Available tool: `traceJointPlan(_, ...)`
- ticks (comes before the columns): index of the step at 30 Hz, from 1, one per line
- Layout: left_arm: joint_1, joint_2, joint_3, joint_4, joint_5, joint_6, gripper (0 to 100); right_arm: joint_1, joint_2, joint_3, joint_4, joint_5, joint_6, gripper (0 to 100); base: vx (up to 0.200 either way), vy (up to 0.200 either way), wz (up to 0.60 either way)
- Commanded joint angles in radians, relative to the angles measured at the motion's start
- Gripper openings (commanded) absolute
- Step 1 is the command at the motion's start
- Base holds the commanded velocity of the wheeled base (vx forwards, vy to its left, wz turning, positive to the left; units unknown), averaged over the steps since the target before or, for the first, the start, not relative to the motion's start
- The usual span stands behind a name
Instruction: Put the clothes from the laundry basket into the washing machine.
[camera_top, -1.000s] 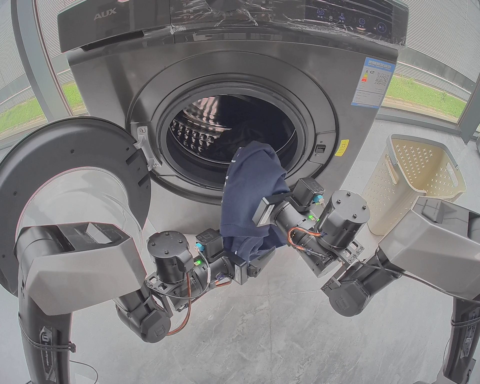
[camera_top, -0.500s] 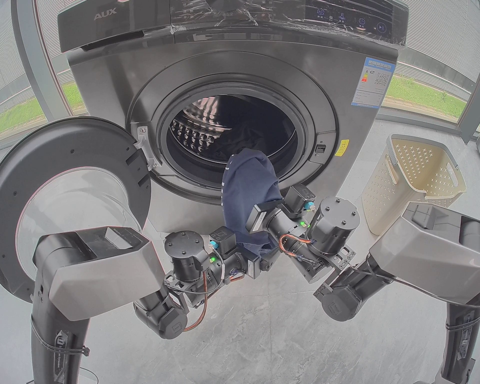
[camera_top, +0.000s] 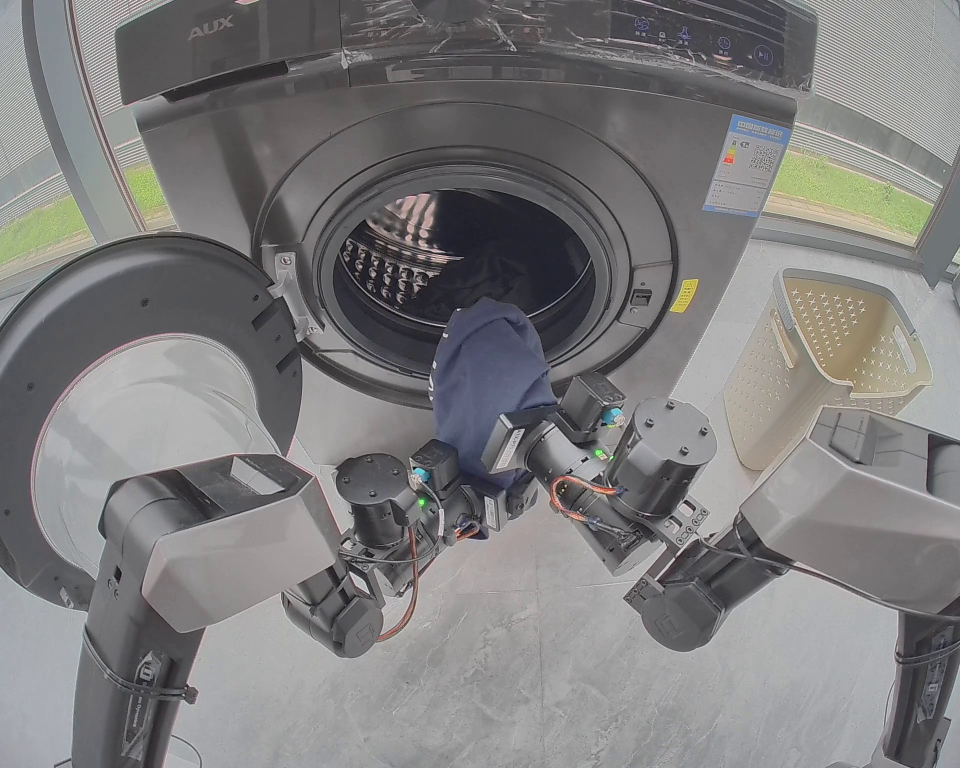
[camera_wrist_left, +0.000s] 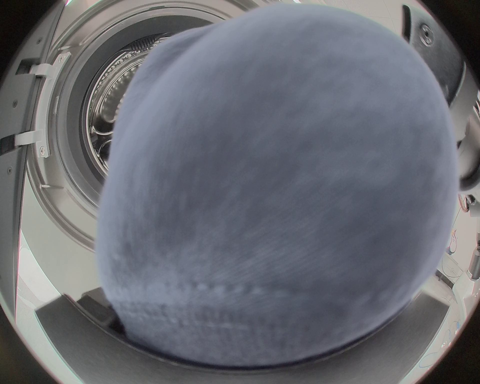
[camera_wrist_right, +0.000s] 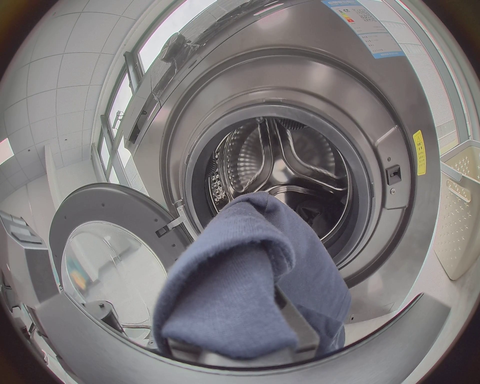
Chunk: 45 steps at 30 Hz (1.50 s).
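- Right claw (camera_top: 512, 443): pressed together on a navy garment (camera_top: 485, 375), with the cloth folded over its fingers (camera_wrist_right: 296, 327) in the right wrist view.
- Left claw (camera_top: 505, 503): sits at the lower end of the same garment, just beside the right claw. The cloth covers it in the left wrist view, so I cannot tell whether it grips.
- Navy garment: held up off the floor (camera_top: 520, 660) by the right claw, in front of the washing machine (camera_top: 450, 130). Its upper fold stands before the lower part of the drum opening (camera_top: 470, 250). Contact with the rim cannot be confirmed.
- Washing machine: the door (camera_top: 130, 320) is swung fully open on its hinge at the robot's left, and the steel drum is exposed.
- Drum contents: a dark piece of cloth (camera_wrist_right: 307, 212) lies low inside the drum.
- Laundry basket (camera_top: 830, 350): cream, perforated, on the floor to the robot's right of the machine, upright with its mouth facing up, well apart from both claws.
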Motion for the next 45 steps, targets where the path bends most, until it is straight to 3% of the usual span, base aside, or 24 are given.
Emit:
traceJointPlan(1, 0.018, 0.016, -0.019, -0.002, 0.0, 0.0, 100, 0.0, -0.023, 0.013, -0.001, -0.001, 0.002, 0, 0.0, 0.0, 0.0)
traceJointPlan(7, 0.021, 0.024, -0.034, -0.002, 0.0, -0.002, 100, 0.003, -0.029, 0.026, -0.002, -0.003, 0.007, 0, 0.0, 0.0, 0.0)
traceJointPlan(8, 0.021, 0.024, -0.039, -0.002, 0.0, -0.002, 0, 0.003, -0.029, 0.027, -0.005, -0.003, 0.007, 0, 0.0, 0.0, 0.0)
traceJointPlan(14, 0.03, 0.008, -0.071, -0.004, 0.003, -0.016, 0, -0.009, -0.032, 0.043, -0.013, -0.003, 0.01, 0, 0.0, 0.0, 0.0)
traceJointPlan(21, 0.041, -0.116, -0.039, -0.004, 0.032, -0.062, 0, -0.06, -0.02, 0.047, -0.005, -0.021, 0.035, 0, 0.0, 0.0, 0.0)
traceJointPlan(29, 0.044, -0.219, 0.021, -0.004, 0.034, -0.069, 0, -0.1, 0.0, 0.078, -0.004, -0.024, 0.044, 0, 0.0, 0.0, 0.0)
traceJointPlan(39, 0.037, -0.226, 0.036, -0.005, 0.034, -0.082, 0, -0.087, 0.005, 0.084, -0.016, -0.023, 0.042, 0, 0.0, 0.0, 0.0)
traceJointPlan(40, 0.038, -0.226, 0.036, -0.005, 0.034, -0.083, 0, -0.086, 0.005, 0.083, -0.018, -0.023, 0.044, 100, 0.0, 0.0, 0.0)
traceJointPlan(45, 0.044, -0.257, 0.062, -0.004, 0.034, -0.101, 0, -0.087, -0.041, 0.155, -0.025, -0.015, 0.038, 100, 0.0, 0.0, 0.0)
